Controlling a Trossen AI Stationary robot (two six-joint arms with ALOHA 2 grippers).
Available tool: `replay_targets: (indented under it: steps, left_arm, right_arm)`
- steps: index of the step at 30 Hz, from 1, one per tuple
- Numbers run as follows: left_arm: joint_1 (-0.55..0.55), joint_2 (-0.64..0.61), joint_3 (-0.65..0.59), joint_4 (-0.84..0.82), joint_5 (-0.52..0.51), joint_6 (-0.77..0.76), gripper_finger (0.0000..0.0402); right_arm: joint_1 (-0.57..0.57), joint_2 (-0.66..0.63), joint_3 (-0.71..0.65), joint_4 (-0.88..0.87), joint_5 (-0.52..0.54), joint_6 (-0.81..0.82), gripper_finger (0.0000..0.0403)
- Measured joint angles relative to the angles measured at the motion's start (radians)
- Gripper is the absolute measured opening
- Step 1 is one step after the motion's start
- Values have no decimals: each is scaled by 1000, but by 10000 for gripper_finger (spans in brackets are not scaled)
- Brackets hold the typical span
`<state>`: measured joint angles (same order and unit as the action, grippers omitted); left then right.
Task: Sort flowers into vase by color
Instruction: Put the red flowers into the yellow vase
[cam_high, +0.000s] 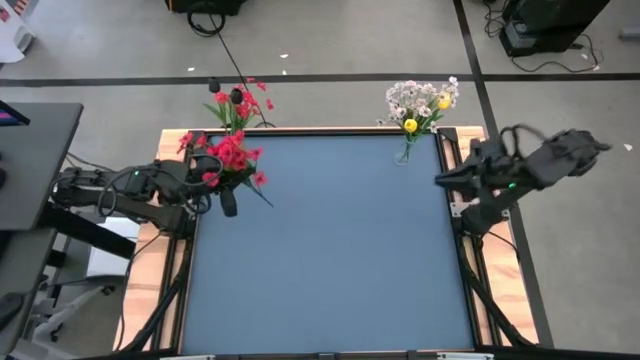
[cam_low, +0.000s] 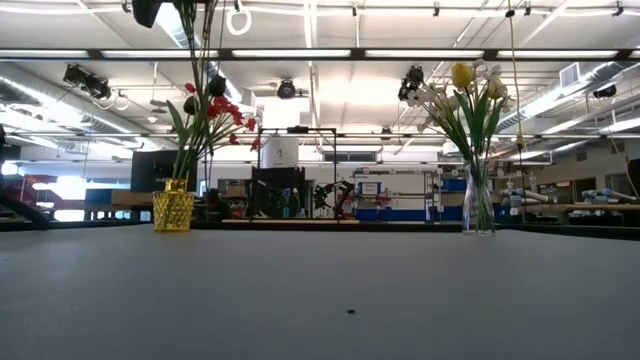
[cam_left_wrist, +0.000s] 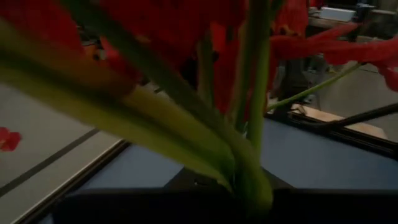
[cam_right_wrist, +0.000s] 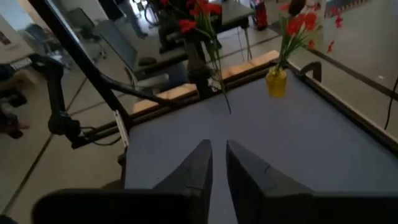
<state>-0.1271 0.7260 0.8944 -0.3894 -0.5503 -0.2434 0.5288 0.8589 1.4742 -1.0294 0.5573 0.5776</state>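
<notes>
My left gripper (cam_high: 228, 198) is near the table's far left corner, shut on a red-blossomed spray (cam_high: 230, 155) with a green stem. Behind it a yellow vase (cam_low: 172, 210) stands on the far left edge and holds red blossoms and two dark blooms (cam_high: 237, 97). A clear glass vase (cam_low: 478, 205) at the far right holds white blossoms and yellow buds (cam_high: 410, 125). My right gripper (cam_right_wrist: 219, 163) hovers over the table's right edge, slightly open and empty. My left gripper holds the red spray by its green stem (cam_left_wrist: 252, 183), pinched between the two fingers below the blossoms. The spray is lifted clear of the table. It stands roughly upright, red blossoms (cam_right_wrist: 193, 22) above the fingers and the stem's lower end (cam_right_wrist: 225, 102) hanging below.
The blue table top (cam_high: 330, 250) has a raised frame with wooden strips along its left and right sides. Both vases stand at the far edge. Cables and a dark stand lie on the floor beyond.
</notes>
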Motion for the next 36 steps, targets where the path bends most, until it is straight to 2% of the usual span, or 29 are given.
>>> replay_targets:
  steps: [5, 10, 20, 22, 27, 31, 36]
  left_arm:
    - [38, 1, 0, -4, -20, -8, 7]
    - [48, 0, 0, -4, -31, -7, 7]
    - [48, -18, 0, -10, -34, 1, 6]
    - [48, -22, 0, -16, -63, 8, 6]
    - [50, -51, 0, -107, -208, 46, 6]
    - [110, -72, 0, -175, -299, 46, 6]
    - [258, -116, 0, -168, -258, 107, 6]
  right_arm:
    - [0, -44, 0, -10, -1, -47, 76]
    - [0, -51, 0, -9, -28, -105, 76]
    - [0, -47, -1, 12, -39, -103, 76]
    - [0, -47, -1, 12, -39, -102, 75]
    - [0, -47, -1, 12, -39, -102, 76]
    - [0, -47, -1, 12, -39, -102, 76]
    - [0, -47, -1, 12, -39, -102, 75]
